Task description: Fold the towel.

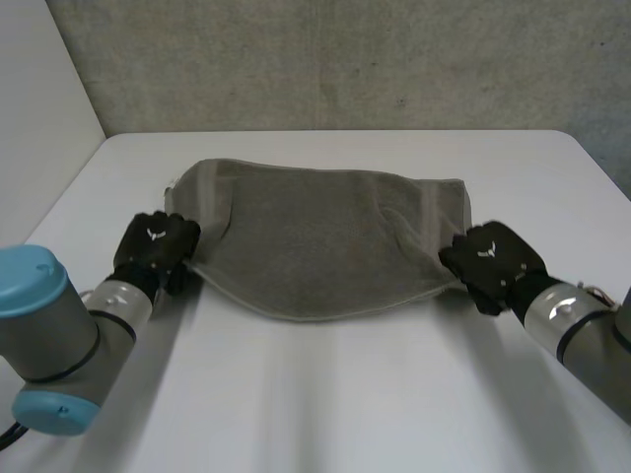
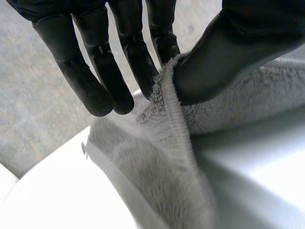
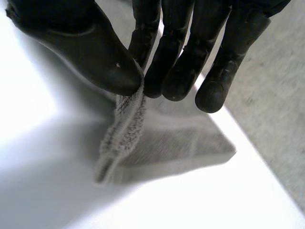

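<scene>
A grey-brown towel (image 1: 315, 241) lies spread across the middle of the white table (image 1: 325, 404), its near edge sagging in a curve between my hands. My left hand (image 1: 156, 248) holds the towel's near left corner: in the left wrist view the thumb (image 2: 228, 52) pinches the towel's (image 2: 167, 157) hem against the fingers (image 2: 138, 57). My right hand (image 1: 491, 261) holds the near right corner. In the right wrist view its thumb (image 3: 100, 57) and fingers (image 3: 181, 71) pinch the hem of the towel (image 3: 157, 143), which hangs down to the table.
A grey wall (image 1: 345, 59) rises behind the table's far edge. A white panel (image 1: 39, 99) stands at the left. Bare tabletop stretches in front of the towel, between my arms.
</scene>
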Motion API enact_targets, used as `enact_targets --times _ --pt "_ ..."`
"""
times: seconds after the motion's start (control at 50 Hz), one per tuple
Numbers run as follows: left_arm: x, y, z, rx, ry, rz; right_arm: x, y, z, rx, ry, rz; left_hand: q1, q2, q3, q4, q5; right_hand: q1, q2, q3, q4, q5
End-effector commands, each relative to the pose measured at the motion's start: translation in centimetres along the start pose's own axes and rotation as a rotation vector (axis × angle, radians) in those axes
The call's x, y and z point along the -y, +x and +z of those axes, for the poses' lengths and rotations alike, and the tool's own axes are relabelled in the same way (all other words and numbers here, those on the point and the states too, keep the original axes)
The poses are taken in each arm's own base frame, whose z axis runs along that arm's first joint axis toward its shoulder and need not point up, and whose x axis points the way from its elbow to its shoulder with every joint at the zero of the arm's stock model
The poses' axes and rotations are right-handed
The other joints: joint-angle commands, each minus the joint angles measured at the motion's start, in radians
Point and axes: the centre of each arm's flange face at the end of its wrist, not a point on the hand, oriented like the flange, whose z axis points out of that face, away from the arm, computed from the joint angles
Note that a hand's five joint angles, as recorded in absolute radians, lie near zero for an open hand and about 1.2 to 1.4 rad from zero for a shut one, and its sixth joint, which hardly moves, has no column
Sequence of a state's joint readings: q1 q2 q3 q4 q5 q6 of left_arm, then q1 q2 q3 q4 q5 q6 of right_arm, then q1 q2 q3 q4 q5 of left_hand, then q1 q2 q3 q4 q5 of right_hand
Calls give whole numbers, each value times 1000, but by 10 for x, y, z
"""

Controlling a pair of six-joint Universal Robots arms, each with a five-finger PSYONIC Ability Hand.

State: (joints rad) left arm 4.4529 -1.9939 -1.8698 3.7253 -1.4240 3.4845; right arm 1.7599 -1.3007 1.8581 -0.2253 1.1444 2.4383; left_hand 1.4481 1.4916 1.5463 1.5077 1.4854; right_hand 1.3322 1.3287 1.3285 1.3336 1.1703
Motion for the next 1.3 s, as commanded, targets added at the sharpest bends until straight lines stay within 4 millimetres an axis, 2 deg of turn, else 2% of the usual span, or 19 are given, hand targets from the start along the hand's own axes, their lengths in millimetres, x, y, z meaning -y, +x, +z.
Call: enact_targets --times 0.02,0.14,0.16,0.18,0.22,0.32,0.4,0.62,0.82,1.04,1.08,1.12,1.14,1.16,1.18,1.26,1.3 --pt "-20 3 3 8 -22 46 -17 0 -4 -26 -50 29 -52 -95 -150 -111 -264 64 68 68 63 51" --pt "-23 -6 13 65 48 80 -20 -6 -6 -25 -64 43 -52 -95 -150 -111 -264 64 68 68 63 51" --pt "-24 -11 15 84 57 85 -21 -7 -6 -26 -66 58 -211 -255 -310 -271 -423 64 68 68 63 51" --pt "-24 -11 15 84 57 85 -21 -7 -6 -26 -66 58 -213 -256 -311 -273 -425 64 68 68 63 51" --pt "-25 -19 18 108 66 89 -21 -7 -5 -27 -63 80 -578 -622 -677 -638 -790 64 68 68 63 51" --pt "-28 -22 21 118 65 90 -24 -6 -3 -33 -63 190 -644 -688 -742 -704 -856 64 68 68 63 51" --pt "-31 -21 20 115 53 91 -24 -6 -3 -38 -61 210 -694 -738 -793 -754 -906 64 68 68 63 51" --pt "-28 -24 18 125 48 89 -30 8 0 -168 -94 213 -683 -726 -781 -742 -894 64 68 68 63 51" --pt "-16 -40 10 168 70 80 -33 24 2 -272 -76 274 -691 -735 -790 -751 -903 64 68 68 63 51" --pt "-18 -33 7 144 65 87 -31 27 2 -280 -65 303 -671 -714 -769 -731 -883 64 68 68 63 51" --pt "-18 -32 7 140 61 89 -31 28 3 -285 -66 303 -639 -682 -737 -698 -850 64 68 68 63 51" --pt "-19 -31 7 132 47 86 -31 28 4 -285 -66 303 -327 -370 -425 -386 -538 64 68 68 63 51" --pt "-19 -31 7 132 47 86 -32 28 4 -280 -67 304 -325 -368 -423 -384 -536 64 68 68 63 51" --pt "-20 -31 6 129 34 83 -32 28 4 -280 -67 304 -115 -159 -213 -175 -327 64 68 68 63 51" --pt "-21 -31 6 124 19 80 -31 28 4 -280 -67 304 -52 -96 -151 -112 -264 64 68 68 63 51" --pt "-19 -32 4 125 6 75 -31 28 4 -274 -70 303 -52 -95 -150 -111 -264 50 54 54 49 38" --pt "-19 -34 4 130 6 73 -31 28 4 -266 -80 305 -52 -95 -150 -111 -264 -142 -139 -139 -144 -155"
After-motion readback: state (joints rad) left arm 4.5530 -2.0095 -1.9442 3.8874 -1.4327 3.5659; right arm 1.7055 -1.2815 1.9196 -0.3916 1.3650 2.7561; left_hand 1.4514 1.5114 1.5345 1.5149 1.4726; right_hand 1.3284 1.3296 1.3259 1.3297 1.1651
